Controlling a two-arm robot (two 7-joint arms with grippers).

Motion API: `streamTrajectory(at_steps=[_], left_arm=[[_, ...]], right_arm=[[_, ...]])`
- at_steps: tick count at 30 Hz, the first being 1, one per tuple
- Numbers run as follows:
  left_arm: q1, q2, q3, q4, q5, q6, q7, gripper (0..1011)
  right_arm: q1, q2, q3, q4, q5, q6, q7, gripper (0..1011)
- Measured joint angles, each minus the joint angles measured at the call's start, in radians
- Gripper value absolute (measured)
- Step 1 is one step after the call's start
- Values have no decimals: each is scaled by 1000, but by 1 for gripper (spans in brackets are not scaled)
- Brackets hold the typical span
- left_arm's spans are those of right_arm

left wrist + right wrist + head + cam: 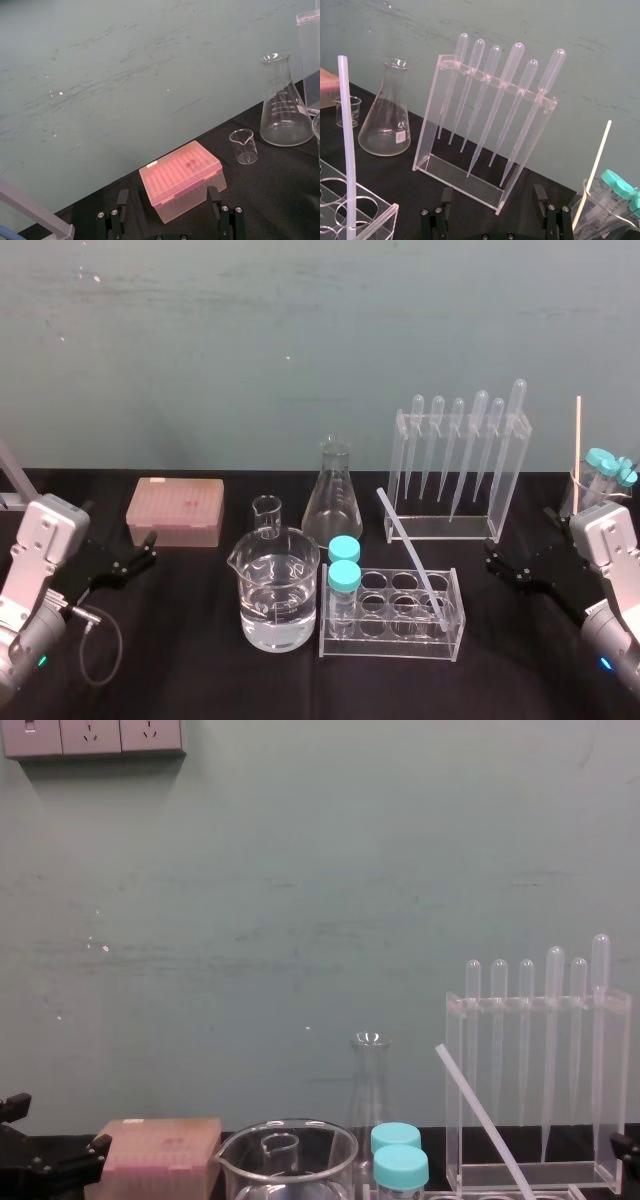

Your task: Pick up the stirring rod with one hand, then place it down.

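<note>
Left of the right gripper [495, 565] (not touching), the stirring rod [410, 552]

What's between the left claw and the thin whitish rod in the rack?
In the head view, a large beaker of clear liquid and two blue-capped tubes stand between the left gripper and the stirring rod.

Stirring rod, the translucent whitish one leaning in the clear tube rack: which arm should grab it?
Right. The right gripper sits open nearest the translucent whitish stirring rod; the left gripper is farther, beyond the clear glass beaker.
</note>
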Motion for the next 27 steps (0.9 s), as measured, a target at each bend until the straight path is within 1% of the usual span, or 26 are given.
streamTrajectory(at_steps=[27], left_arm=[[0,0,0,0,0,0,0,1000]], right_arm=[[0,0,0,0,0,0,0,1000]])
